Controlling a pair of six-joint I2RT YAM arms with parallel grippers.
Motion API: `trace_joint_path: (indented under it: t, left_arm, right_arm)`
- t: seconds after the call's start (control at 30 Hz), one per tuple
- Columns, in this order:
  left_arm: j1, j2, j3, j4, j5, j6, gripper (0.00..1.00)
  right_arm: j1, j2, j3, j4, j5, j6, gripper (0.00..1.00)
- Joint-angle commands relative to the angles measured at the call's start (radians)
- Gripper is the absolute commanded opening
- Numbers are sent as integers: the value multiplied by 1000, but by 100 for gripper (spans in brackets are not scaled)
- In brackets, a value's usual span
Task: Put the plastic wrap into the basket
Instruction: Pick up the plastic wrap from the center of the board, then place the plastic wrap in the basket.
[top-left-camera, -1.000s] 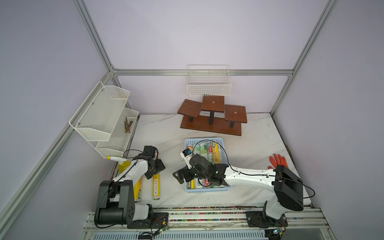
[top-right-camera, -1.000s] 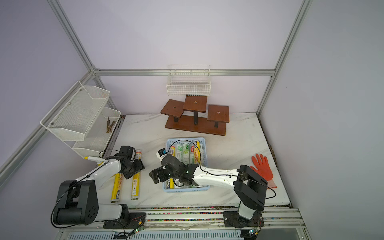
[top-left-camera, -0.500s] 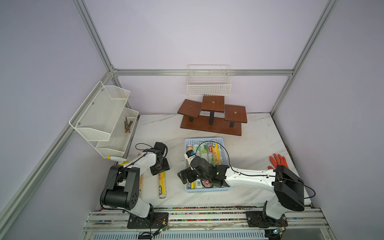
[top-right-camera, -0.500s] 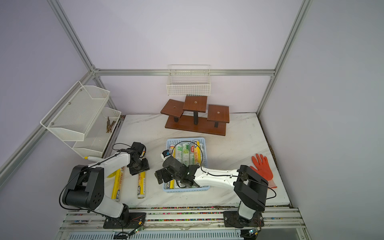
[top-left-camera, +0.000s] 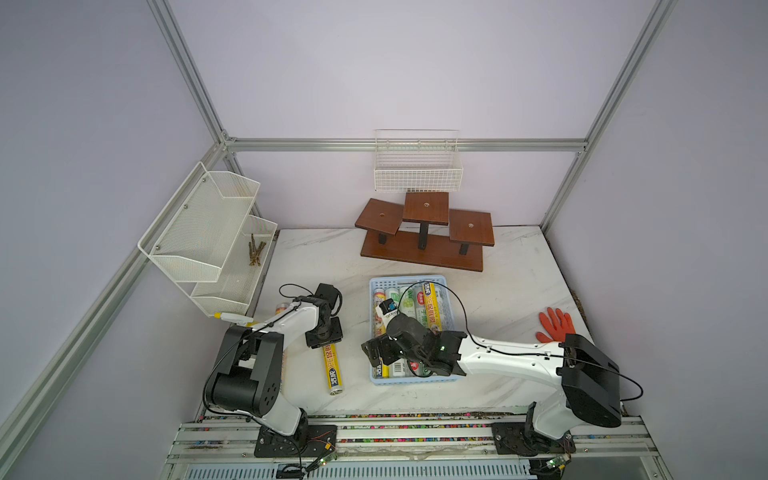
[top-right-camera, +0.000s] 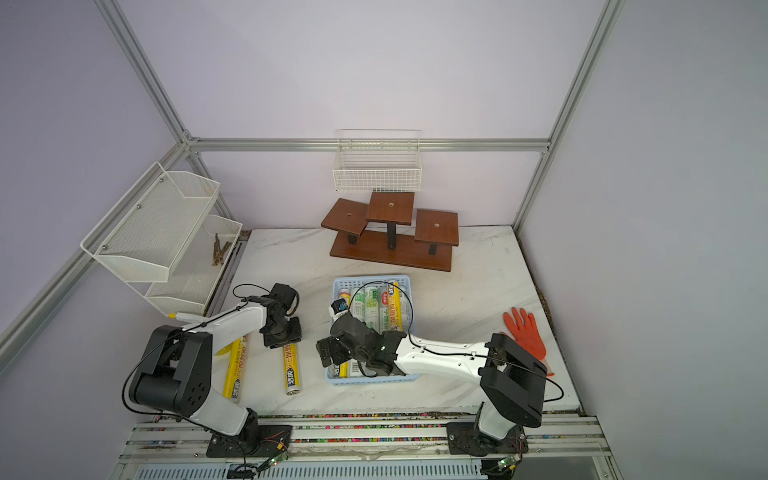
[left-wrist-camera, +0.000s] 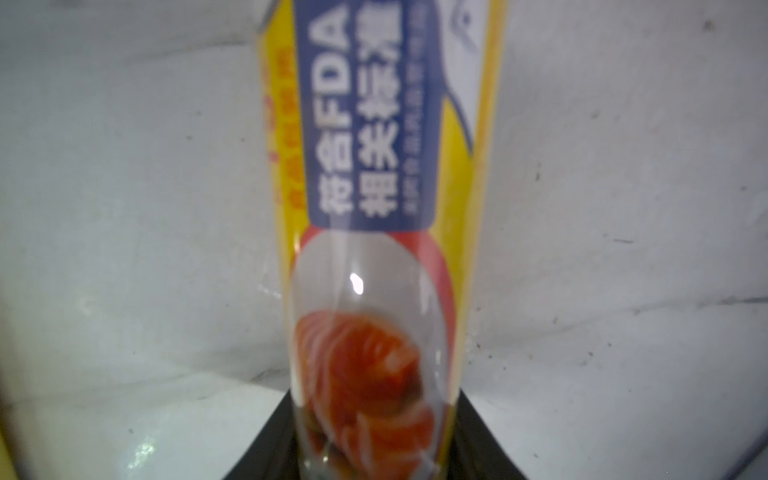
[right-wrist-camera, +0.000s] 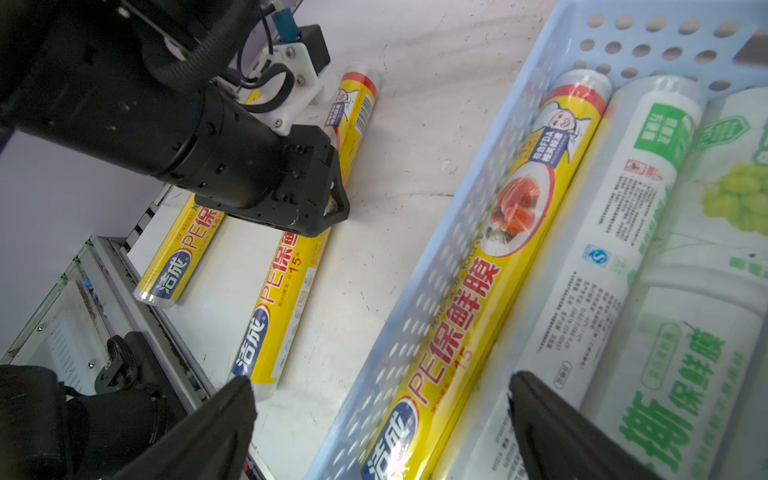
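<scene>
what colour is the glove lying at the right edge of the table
The glove is orange-red; it shows best in a top view.

The light blue perforated basket (top-left-camera: 409, 279) is sitting low at centre in both top views, holding plastic wrap rolls (top-left-camera: 432, 309) lying lengthwise side by side, some yellow-labelled, some white with green print. To its left, a yellow roll (top-left-camera: 332, 368) and an outer yellow roll (top-right-camera: 236, 368) are lying flat, roughly parallel.

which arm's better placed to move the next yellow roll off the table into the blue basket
Left. The left gripper is down on the yellow-labelled plastic wrap roll lying on the table, jaws against its sides. The right gripper hangs open at the light blue perforated plastic basket.
</scene>
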Motion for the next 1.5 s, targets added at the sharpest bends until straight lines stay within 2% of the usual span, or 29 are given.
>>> trace_joint_path:
  t: [0.0,0.17,0.33,0.53,0.7,0.9,1.07,1.23,1.27,1.47]
  left_arm:
    - [-17,-25,7,-25,-11,4,40]
    - [-63,-92,66,-95,-56,16,30]
    - [-105,-189,127,-147,-105,2,28]
    - [-172,-296,184,-112,-39,-47,24]
    - [-227,-322,245,-78,16,-71,24]
    - [-287,-295,295,16,153,-117,24]
    - [-352,-228,303,128,237,-193,22]
    - [-430,-163,318,185,241,-245,22]
    - [-443,-120,323,187,237,-257,22]
    - [-495,-58,328,225,249,-298,22]
  right_arm:
    - [-3,-19,-10,-4,14,13,99]
    - [-3,-34,-12,-13,46,27,99]
    - [-3,-92,-43,0,105,51,99]
    - [-3,-196,-125,35,229,96,99]
    - [-20,-295,-191,58,293,102,99]
    - [-108,-402,-256,34,258,137,99]
    - [-228,-489,-333,38,150,184,99]
    - [-307,-549,-386,24,99,199,99]
    - [-315,-560,-393,19,100,200,99]
    - [-327,-590,-414,4,96,209,99]
